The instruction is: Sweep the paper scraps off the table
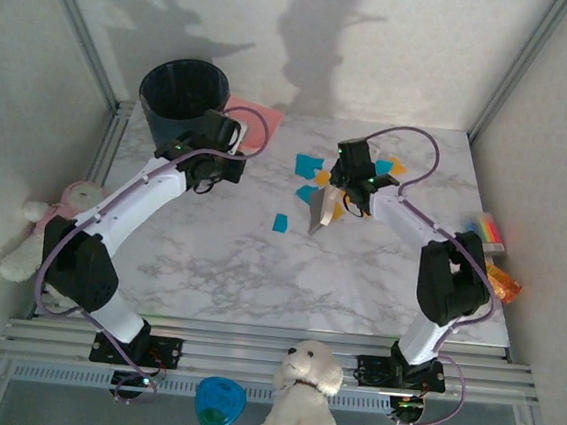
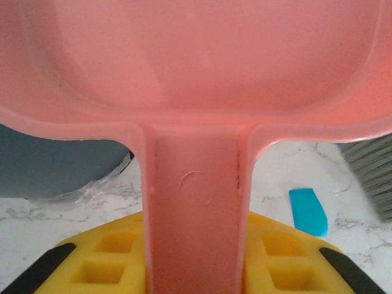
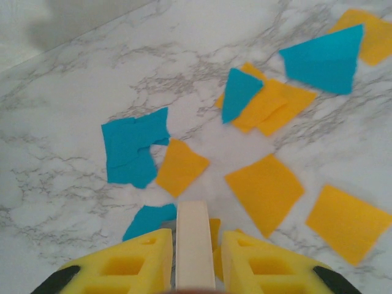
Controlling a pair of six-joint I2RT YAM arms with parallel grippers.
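The paper scraps lie at the back middle of the marble table (image 1: 258,270): teal ones (image 1: 308,163) and orange ones (image 1: 396,166), with a lone teal bit (image 1: 281,222) nearer the front. My left gripper (image 1: 219,156) is shut on the handle of the pink dustpan (image 1: 257,120), which reaches toward the back. In the left wrist view the dustpan (image 2: 196,61) spans the top and the gripper (image 2: 195,245) clamps its handle. My right gripper (image 1: 352,184) is shut on a cream brush handle (image 3: 195,239), over teal scraps (image 3: 131,150) and orange scraps (image 3: 264,190). The brush head (image 1: 320,216) points down-left.
A dark bin (image 1: 182,97) stands at the back left beside the dustpan. A striped block (image 1: 490,230) and an orange toy (image 1: 503,284) sit at the right edge. Plush toys lie off the table at left (image 1: 46,225) and front (image 1: 303,395).
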